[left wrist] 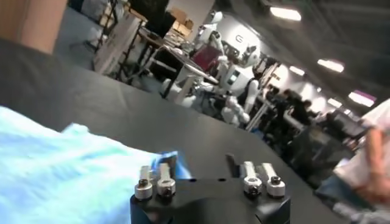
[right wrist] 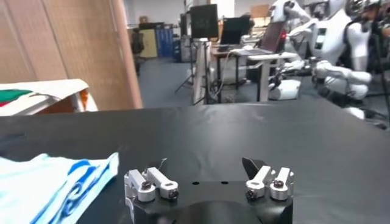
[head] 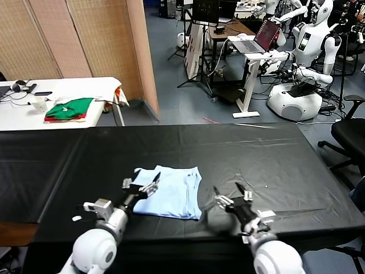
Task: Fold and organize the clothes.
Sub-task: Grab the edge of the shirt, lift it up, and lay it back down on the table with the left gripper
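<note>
**Fold step: left claw open over shirt edge, nothing held**

The pale light-blue short-sleeved T-shirt of thin soft fabric (head: pixel 169 191) is lying folded into a rough rectangle on the black cloth-covered counter (head: pixel 274 160), directly ahead of the left claw (head: pixel 141 186) and off to the left of the right claw (head: pixel 231 198).

Left claw is sitting at the shirt's near-left edge with fingers spread; it is pinching nothing, and cloth is showing just past one fingertip in the left wrist view. Right claw is hovering over bare counter just beside the shirt's right edge, also spread wide and carrying nothing.

Judgement: a fold looks done and let go; the shirt is looking compact but its near edge is lying uneven. Next move is probably calling for either another fold across or squaring up the stack, so both claws would need to regrip at corners.

Room: plenty of open counter beyond and to the right of the right claw. The near counter edge is running close under both arms, so pull-back room is tight.
</note>
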Controlling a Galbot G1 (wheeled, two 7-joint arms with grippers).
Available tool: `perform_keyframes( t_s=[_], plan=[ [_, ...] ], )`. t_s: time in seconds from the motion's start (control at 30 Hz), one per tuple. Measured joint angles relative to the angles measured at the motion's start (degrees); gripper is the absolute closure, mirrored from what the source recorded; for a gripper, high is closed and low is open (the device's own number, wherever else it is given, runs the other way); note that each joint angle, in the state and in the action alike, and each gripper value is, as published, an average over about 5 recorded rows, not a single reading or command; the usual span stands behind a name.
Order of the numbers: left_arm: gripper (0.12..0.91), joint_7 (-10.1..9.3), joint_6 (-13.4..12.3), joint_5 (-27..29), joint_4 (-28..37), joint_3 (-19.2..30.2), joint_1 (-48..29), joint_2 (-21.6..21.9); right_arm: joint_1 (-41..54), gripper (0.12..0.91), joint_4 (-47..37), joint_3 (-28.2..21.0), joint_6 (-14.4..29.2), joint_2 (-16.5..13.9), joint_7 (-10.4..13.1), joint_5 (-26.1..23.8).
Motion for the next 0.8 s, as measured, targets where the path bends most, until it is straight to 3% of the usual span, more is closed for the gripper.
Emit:
perform_keyframes(
  t_s=[0.2, 0.33, 0.5, 0.63, 0.8],
  plan=[
    [0.123, 0.53, -2.3, 6.8, 0.4, -4.3, 1.1, 4.3, 6.5, 0.118, -4.0, -7.9, -0.4, -1.5, 0.0, -0.3],
    [0.123, 0.61, -3.5, 11.6, 0.6, -6.7, 2.4, 5.6, 11.2, 0.118, -7.6, -13.0, -0.5, -0.5, 0.0, -2.9],
    [0.123, 0.53, -4.2, 13.9, 1.0, -9.4, 4.4, 5.9, 15.7, 0.118, -12.2, -18.1, -1.6, 1.4, -2.3, -8.2],
    [0.123, 0.46, -4.5, 14.3, 1.1, -11.3, 5.6, 5.9, 17.7, 0.118, -15.0, -20.3, -4.5, 1.9, -3.2, -12.7],
    [0.123, 0.47, -4.8, 14.7, 1.3, -12.7, 6.5, 5.5, 17.7, 0.118, -15.6, -19.8, -6.7, 2.0, -0.7, -15.8]
  ],
)
